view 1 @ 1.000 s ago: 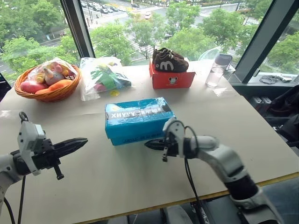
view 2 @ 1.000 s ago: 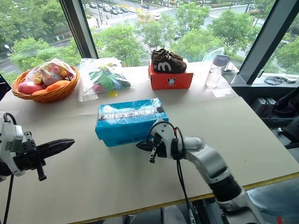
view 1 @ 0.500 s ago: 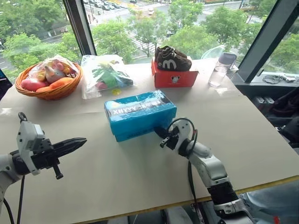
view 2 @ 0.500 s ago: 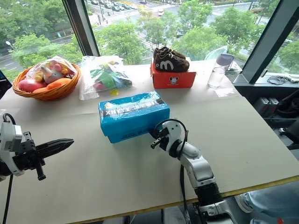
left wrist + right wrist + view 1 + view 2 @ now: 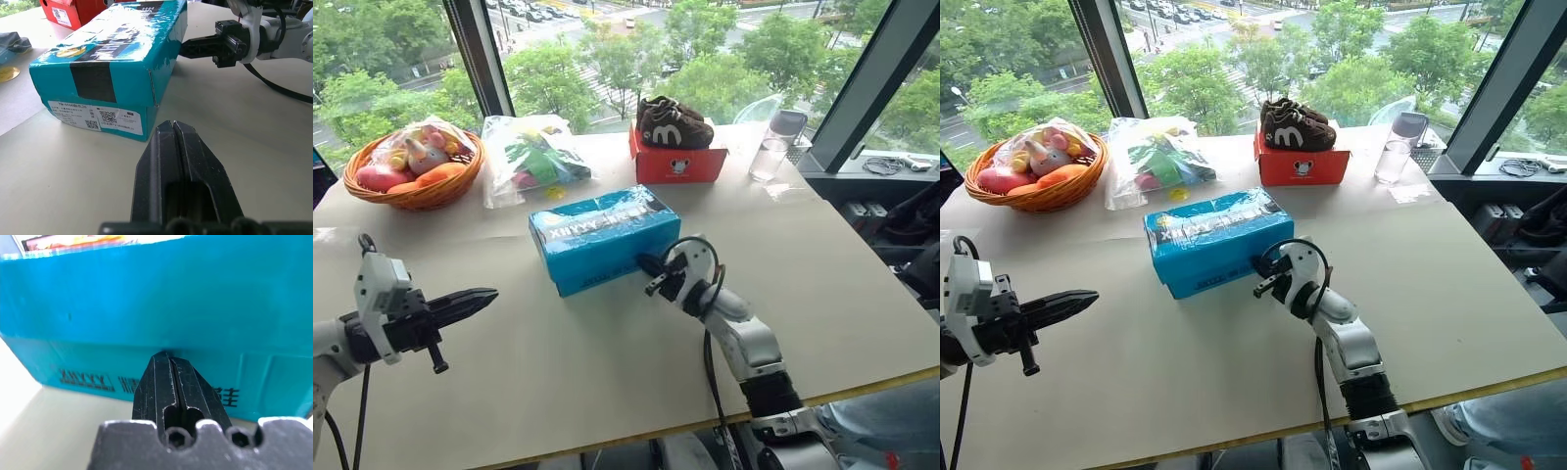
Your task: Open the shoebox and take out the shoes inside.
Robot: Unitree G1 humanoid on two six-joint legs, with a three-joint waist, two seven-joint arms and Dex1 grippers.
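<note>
Now I have the right gripper [image 5: 1261,264], jaws pressed together, nosing under the shut shoebox [image 5: 602,238] lid's near edge. Next I must pry upward; left gripper [image 5: 480,299] hovers apart, jaws likewise pressed together.

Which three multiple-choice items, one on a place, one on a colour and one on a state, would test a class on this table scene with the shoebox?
1. Where do the dark brown sneakers rest?
A. in the wicker basket
B. on the red-orange box
C. on the shoebox

2. What colour is the shoebox?
A. bright blue
B. green
C. white

3. How is the shoebox lid?
A. lifted off
B. half raised
C. closed on the box

Answers:
1 B, the sneakers sit on top of the red-orange box by the window.
2 A, its top and sides are bright blue with a black band.
3 C, the lid lies flat on the box, while the shut right gripper has its tip at the long side, at the lid's lower edge.
</note>
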